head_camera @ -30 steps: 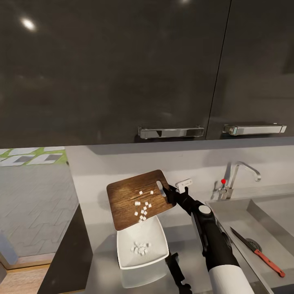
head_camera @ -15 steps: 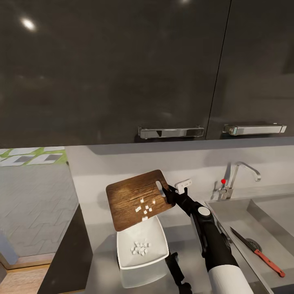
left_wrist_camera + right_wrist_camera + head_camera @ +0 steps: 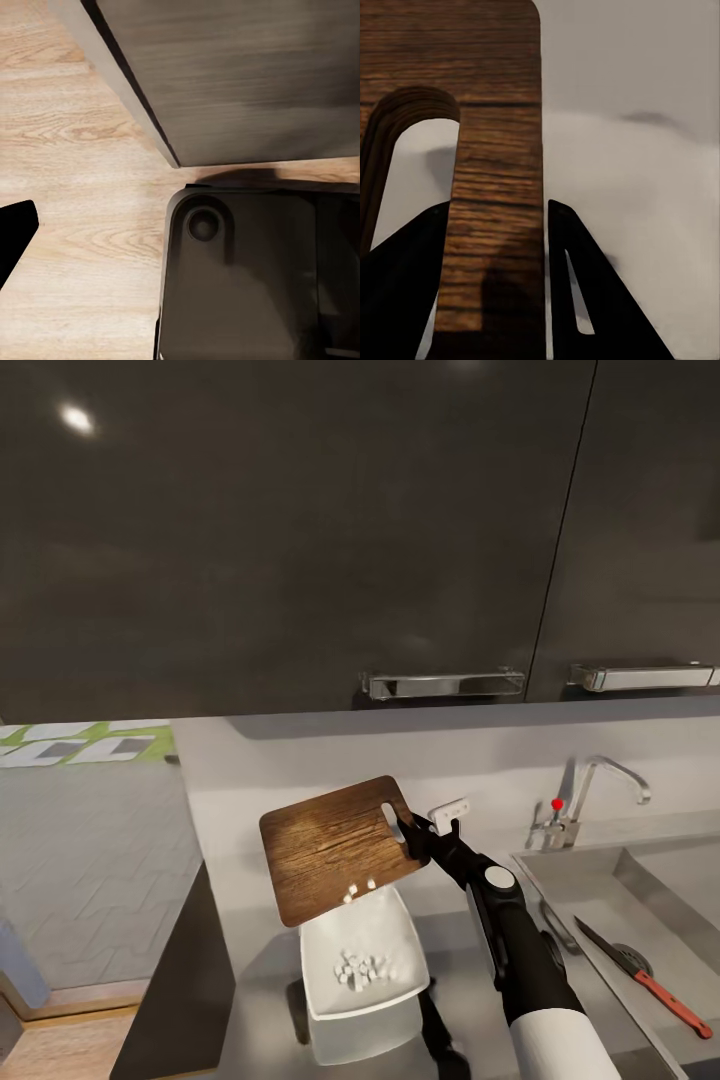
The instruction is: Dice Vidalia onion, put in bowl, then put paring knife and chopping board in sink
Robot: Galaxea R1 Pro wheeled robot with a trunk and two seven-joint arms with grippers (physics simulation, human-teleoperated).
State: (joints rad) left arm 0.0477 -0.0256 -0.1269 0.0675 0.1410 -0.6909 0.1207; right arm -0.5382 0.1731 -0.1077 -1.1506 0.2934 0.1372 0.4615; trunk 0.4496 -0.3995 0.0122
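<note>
Head view: fewer dice on chopping board (image 3: 330,845)

The grey countertop (image 3: 470,1000) runs along the pale wall beneath the dark upper cabinets, its surface slightly reflective. A white bowl (image 3: 362,972) sits directly on it near its left end, holding a small heap of white diced onion (image 3: 362,968). To the right, the steel sink (image 3: 600,880) is set into the countertop, with a chrome tap (image 3: 585,795) standing at its back edge. A paring knife (image 3: 640,978) with a red handle lies on the bottom of the sink, beside the round drain. In the left wrist view, a light wood-plank floor (image 3: 82,217) carries the robot's dark base (image 3: 240,277)
</note>
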